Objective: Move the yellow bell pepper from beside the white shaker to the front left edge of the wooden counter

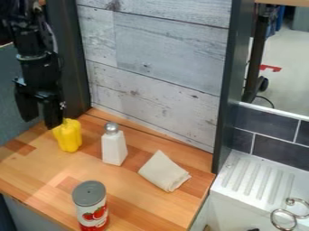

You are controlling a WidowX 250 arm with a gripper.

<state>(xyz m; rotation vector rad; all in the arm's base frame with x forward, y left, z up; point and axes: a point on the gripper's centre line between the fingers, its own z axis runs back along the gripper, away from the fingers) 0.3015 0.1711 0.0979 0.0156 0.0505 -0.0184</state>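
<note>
With the counter [36, 179] read as a clock face and 12 at the top of the view, the black gripper [40, 122] is seen at about 10 o'clock, over the left edge. Its two fingers are parted by a clear gap, and nothing is seen to be held between them; how wide the gap is against full travel cannot be told.

Just beside the right-hand fingertip in the view, the yellow pepper-shaped piece [69, 136] is stood upright at between 10 and 11 o'clock. Whether it is touched cannot be told. If the gripper were lowered where it is, the pepper's top could be clipped by that one finger, and the piece could be tipped or pushed askew rather than straddled. Its rounded, lobed sides could also let it be squeezed out of an off-centre grip.

At 7 o'clock, near the front edge, the grey-topped can [91, 205] is stood upright; it could be knocked off if swept by a low arm.

At 12 o'clock, the white shaker [114, 149] with its metal cap is placed near the pepper. Being tall and narrow, it could be toppled by a finger opened wide or a pepper shoved rightward.

At 3 o'clock, the folded cloth [163, 172] is laid flat, and could be snagged or dragged by a low pass.
</note>
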